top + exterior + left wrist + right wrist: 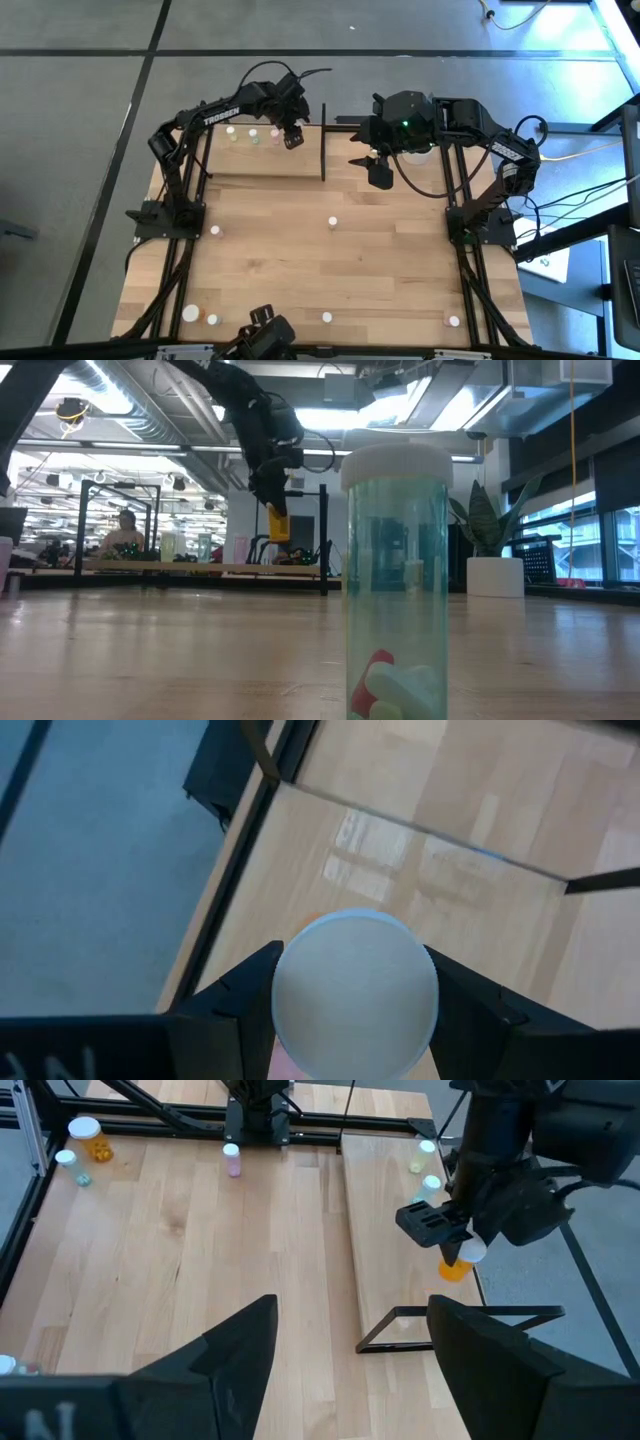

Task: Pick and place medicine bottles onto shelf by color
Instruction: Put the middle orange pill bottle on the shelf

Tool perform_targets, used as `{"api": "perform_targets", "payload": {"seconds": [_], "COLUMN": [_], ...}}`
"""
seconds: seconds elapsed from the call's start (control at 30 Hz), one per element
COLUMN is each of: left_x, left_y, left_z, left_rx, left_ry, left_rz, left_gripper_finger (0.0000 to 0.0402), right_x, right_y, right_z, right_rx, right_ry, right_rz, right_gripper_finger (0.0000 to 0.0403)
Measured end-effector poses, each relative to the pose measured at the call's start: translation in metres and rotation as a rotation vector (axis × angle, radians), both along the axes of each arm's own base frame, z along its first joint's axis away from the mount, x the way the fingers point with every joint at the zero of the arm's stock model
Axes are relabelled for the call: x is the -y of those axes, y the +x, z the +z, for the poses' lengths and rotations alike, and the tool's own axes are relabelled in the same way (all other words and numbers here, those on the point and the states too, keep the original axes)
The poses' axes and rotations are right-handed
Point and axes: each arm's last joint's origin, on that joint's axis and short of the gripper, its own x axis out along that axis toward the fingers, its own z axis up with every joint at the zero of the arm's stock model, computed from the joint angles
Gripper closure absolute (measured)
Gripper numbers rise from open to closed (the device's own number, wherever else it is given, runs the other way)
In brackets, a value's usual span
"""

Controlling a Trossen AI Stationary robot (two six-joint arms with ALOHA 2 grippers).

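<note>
My left gripper [291, 137] hangs over the pale wooden shelf [265, 158] at the table's far left. It is shut on an orange medicine bottle [453, 1268] with a white cap [355, 990]. A few other small bottles [252, 133] stand in a row along the shelf's far edge. More bottles stand about the table: one near the middle [332, 221], one by the left arm's base [215, 231], others along the near edge [327, 317]. My right gripper [380, 172] hovers open high above the table, right of the shelf's black end bar [324, 140], touching nothing. My left gripper pinches the orange bottle between its two fingers [245, 995] at its top, by the white cap [470, 1252]. The fingers slant steeply down from above. The bottle hangs below them, slightly tilted, lifted clear of the shelf board [400, 1230].
A clear green-tinted bottle [395, 580] with pills stands right before the low camera. A white plant pot [495, 575] stands at the far right, under the right arm. In the right wrist view an orange bottle [90, 1140] and a pink one [232, 1158] stand near the top.
</note>
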Motion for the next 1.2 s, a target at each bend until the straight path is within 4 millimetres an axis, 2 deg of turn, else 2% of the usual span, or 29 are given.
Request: {"api": "perform_targets", "payload": {"seconds": [0.57,1.2], "left_x": [-0.009,-0.017], "left_y": [0.014,0.015], "left_z": [-0.039,-0.049], "left_rx": [-0.052,-0.041], "left_ry": [-0.111,-0.112], "left_rz": [-0.024,-0.032], "left_gripper_finger": [0.0212,0.0212], "right_x": [0.000,0.000], "right_y": [0.000,0.000], "right_z": [0.000,0.000], "right_rx": [0.000,0.000], "right_ry": [0.000,0.000], "right_rz": [0.000,0.000], "right_gripper_finger": [0.0144,0.0144]}}
